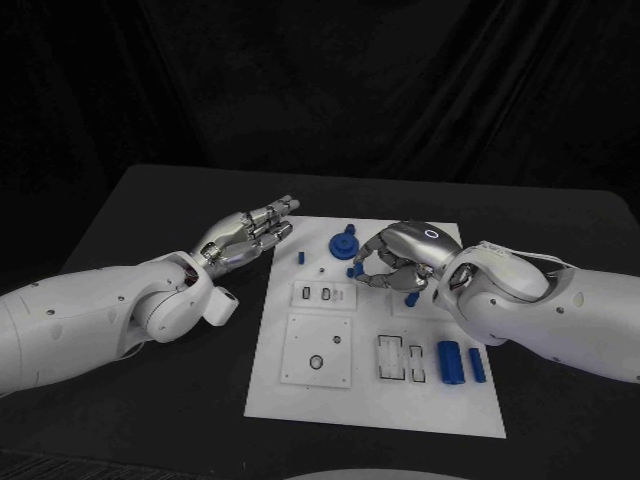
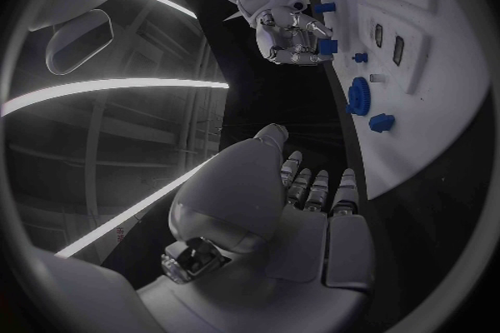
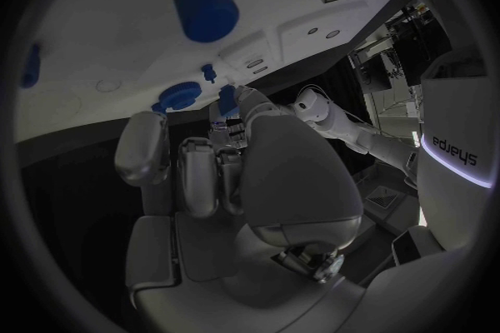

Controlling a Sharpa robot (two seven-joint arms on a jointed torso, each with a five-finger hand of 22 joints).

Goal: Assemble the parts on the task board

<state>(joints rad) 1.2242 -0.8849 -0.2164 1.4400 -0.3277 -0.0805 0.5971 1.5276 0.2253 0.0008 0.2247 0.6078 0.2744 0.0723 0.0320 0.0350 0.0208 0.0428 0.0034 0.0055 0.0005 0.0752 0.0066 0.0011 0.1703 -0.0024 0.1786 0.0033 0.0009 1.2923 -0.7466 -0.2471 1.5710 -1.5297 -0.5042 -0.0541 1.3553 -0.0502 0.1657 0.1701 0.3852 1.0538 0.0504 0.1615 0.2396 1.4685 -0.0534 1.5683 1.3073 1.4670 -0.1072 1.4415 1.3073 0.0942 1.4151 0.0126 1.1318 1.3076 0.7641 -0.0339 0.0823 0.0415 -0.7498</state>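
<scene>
Left hand [image 1: 248,238]: fingers spread, holds nothing, beside the task board [image 1: 299,400] | Right hand [image 1: 401,258]: fingers curled, pinching a small blue part [image 1: 366,268] above the board

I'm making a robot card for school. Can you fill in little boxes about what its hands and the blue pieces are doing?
Left hand: hovers beside the task board, fingers apart, holding nothing
Right hand: over the board, fingers curled around a small blue part
Round blue part: stands on the board's far end
Two blue cylinders: lie side by side near the board's right edge
</scene>
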